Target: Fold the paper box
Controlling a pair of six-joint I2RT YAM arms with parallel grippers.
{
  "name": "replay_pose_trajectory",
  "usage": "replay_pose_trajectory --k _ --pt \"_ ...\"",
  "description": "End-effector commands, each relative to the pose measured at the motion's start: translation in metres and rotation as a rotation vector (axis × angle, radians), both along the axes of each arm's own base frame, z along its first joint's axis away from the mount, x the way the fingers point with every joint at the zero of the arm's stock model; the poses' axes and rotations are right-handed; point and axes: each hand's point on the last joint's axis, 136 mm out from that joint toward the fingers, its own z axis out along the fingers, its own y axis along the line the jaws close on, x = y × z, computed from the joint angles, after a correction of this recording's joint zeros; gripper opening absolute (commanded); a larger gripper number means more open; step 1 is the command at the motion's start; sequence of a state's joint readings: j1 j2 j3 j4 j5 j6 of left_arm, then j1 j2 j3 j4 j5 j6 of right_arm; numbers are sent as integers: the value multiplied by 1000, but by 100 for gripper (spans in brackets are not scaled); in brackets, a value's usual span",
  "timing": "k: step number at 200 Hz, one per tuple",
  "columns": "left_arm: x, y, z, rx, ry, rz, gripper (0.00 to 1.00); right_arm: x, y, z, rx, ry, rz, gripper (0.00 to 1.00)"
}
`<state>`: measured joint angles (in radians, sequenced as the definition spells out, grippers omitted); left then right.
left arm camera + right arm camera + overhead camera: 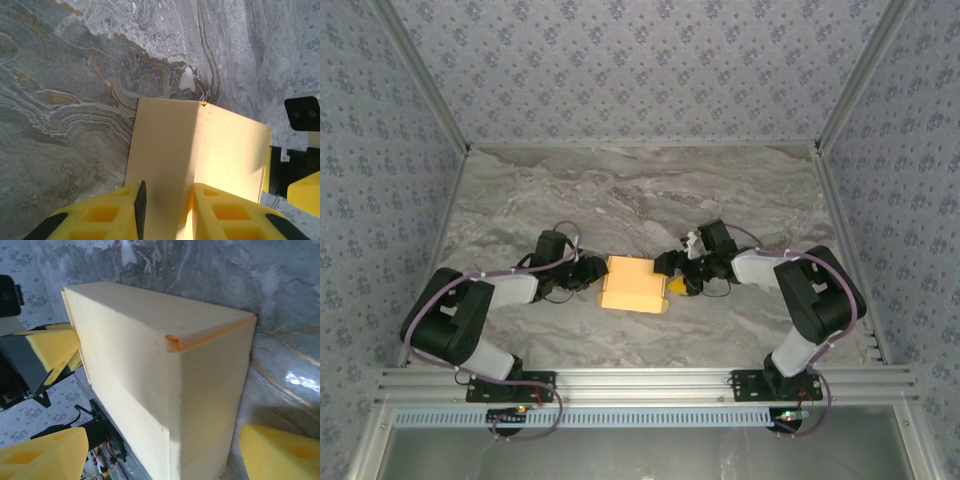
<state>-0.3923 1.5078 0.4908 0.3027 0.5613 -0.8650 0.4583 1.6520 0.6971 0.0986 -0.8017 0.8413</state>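
The right jaws gape around the paper box, the left jaws' grip unclear, so closing should be gentle and square.

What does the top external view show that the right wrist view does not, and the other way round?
Top external: both arms from base to wrist, with the left end effector and the right end effector reaching the paper box from opposite sides. Right wrist: the box close up, its top and two side walls closed, the right fingers spread on either side. Both: the box on the marble table, with the left end effector at its edge.
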Motion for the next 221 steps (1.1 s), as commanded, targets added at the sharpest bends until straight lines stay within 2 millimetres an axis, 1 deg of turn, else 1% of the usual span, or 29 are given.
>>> replay_pose_trajectory --k 1,47,96,147,183,195,221 --pt "-27 42 -57 181 192 122 25 -3 7 1 43 32 1 82" --pt "-25 49 -57 182 177 148 25 3 9 4 58 28 -16 83" --pt "-29 56 -66 155 201 174 24 4 6 2 47 32 -24 84" --pt "-32 64 -75 117 219 179 21 8 8 7 59 13 -19 86" --pt "-33 62 -84 77 244 158 19 12 11 7 62 0 -5 86" --pt "-33 59 -85 62 249 144 17 13 12 7 59 -5 -4 86" --pt "-33 57 -85 50 251 136 17 15 19 7 62 -16 -6 87"
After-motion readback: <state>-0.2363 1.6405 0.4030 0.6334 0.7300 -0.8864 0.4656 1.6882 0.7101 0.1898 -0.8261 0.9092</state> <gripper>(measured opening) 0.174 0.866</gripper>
